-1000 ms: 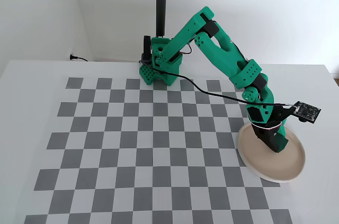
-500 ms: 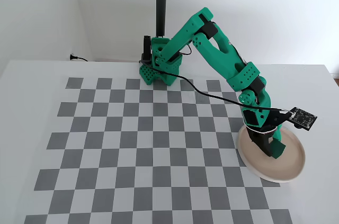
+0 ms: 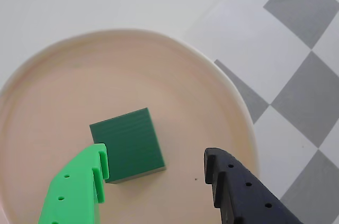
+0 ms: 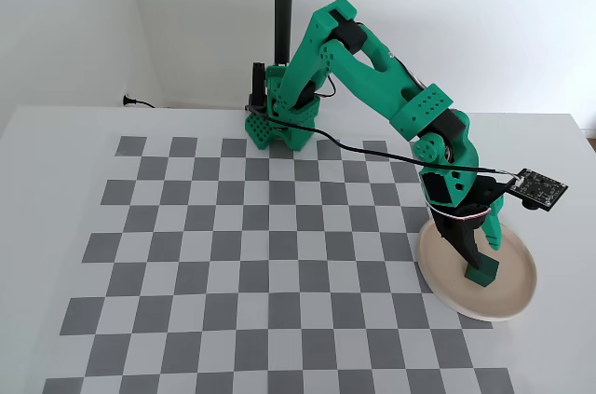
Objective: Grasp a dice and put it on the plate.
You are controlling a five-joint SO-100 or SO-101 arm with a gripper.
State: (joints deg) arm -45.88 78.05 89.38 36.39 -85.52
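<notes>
On the plate (image 3: pixel 175 70) sits a plain dark-green dice (image 3: pixel 127 142), the tool (image 3: pixel 153 168) partly open, empty.

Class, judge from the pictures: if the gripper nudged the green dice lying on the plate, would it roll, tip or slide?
The dice has flat faces and sharp edges, so it would probably slide, not roll. It looks rigid. The plate has a low rim that may stop it.

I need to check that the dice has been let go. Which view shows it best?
The wrist view: the dice fills the picture's middle, lying flat on the plate, with the open claw around it and a clear gap to the black finger. The fixed view shows the dice only small, below the claw.
</notes>
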